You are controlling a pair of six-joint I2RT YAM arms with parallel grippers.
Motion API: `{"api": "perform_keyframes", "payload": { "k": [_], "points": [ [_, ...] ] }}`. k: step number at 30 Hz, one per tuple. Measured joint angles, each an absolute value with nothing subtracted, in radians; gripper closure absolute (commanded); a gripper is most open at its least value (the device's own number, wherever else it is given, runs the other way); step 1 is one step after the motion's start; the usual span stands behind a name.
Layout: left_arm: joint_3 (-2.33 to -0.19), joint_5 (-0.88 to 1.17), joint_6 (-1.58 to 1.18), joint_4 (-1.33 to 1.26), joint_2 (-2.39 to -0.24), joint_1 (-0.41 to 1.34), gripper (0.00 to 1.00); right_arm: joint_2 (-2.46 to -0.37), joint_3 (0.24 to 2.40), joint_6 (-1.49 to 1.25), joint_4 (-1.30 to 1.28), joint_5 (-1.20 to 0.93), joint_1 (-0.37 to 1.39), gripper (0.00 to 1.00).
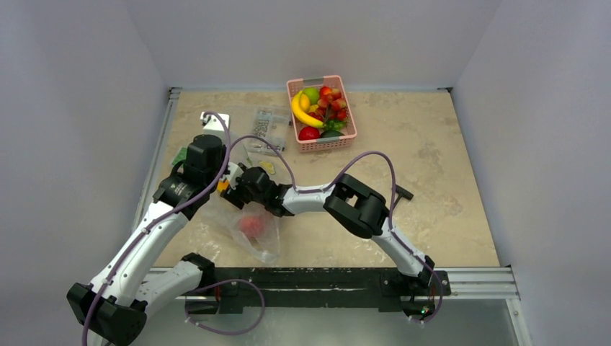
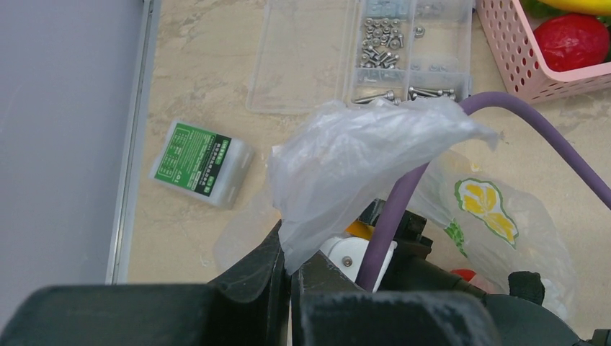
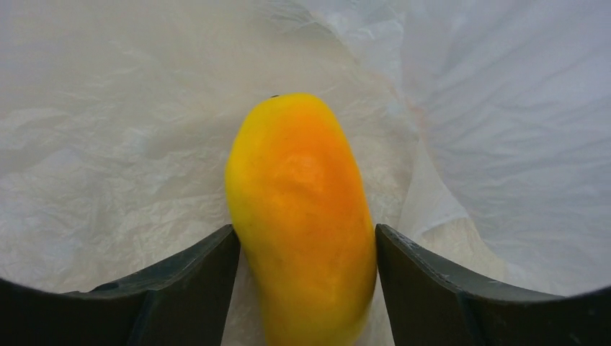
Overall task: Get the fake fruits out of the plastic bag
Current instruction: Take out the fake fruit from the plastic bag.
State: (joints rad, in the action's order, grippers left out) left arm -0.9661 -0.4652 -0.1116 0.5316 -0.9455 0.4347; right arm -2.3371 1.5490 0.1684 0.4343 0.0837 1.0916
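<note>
Left gripper (image 2: pixel 288 254) is clamped tight on a bunched fold of the plastic bag (image 2: pixel 360 155), holding that edge up off the table (image 1: pixel 432 158) at the near left. Right gripper (image 3: pixel 306 249) is reached inside the bag, its two fingers snug against both sides of an orange-yellow fruit (image 3: pixel 299 187) - grasping it. A red fruit (image 1: pixel 251 225) lies lower in the bag - the pink basket (image 1: pixel 326 143) sits well apart at the far side.
</note>
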Motion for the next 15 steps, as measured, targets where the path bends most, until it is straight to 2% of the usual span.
{"api": "perform_keyframes", "payload": {
  "k": [6,11,15],
  "points": [
    [-0.966,-0.481,-0.112,0.532,-0.947,0.434,1.00,-2.337,1.567,0.174,0.406,0.083,1.087,0.56],
    [-0.966,-0.489,-0.112,0.532,-0.952,0.434,1.00,-2.323,1.552,0.173,0.400,0.084,1.086,0.75],
    [-0.966,-0.503,-0.112,0.532,-0.952,0.434,1.00,-2.268,1.507,0.169,0.374,0.083,1.086,0.81]
  ]
}}
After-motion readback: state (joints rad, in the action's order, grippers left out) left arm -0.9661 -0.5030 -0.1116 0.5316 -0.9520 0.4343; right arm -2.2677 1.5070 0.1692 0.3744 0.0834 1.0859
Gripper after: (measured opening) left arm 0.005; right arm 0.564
